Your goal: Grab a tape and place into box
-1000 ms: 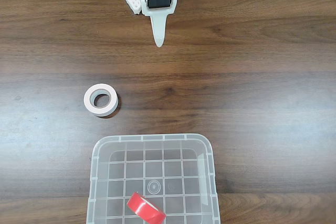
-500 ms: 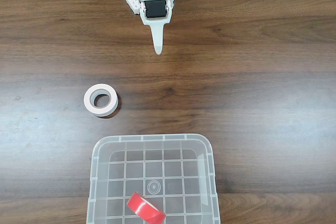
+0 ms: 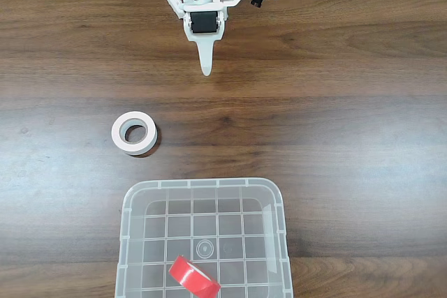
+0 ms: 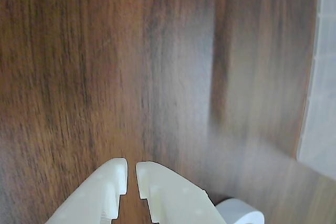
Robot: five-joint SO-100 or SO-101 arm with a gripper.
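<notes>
In the fixed view the red tape point(image 3: 194, 276) lies tilted inside the clear plastic box point(image 3: 133, 200), close to the box's near wall and a little left of its middle, resting on the grid-patterned bottom. The box sits at the near edge of the dark wooden table point(image 3: 349, 123). A white roll of tape point(image 3: 134, 132) lies flat on the table beyond the box's far left corner, apart from it. The white gripper point(image 3: 205, 69) is at the far side of the table, well apart from both rolls and the box, its tip pointing toward the near side. In the wrist view the gripper point(image 4: 132, 174) is seen from behind with its two white fingers point(image 4: 113, 174) nearly together, only a narrow slit between the tips and nothing held; a corner of the box point(image 4: 320, 103) shows at the right edge, and part of the white roll point(image 4: 242, 214) shows at the bottom.
</notes>
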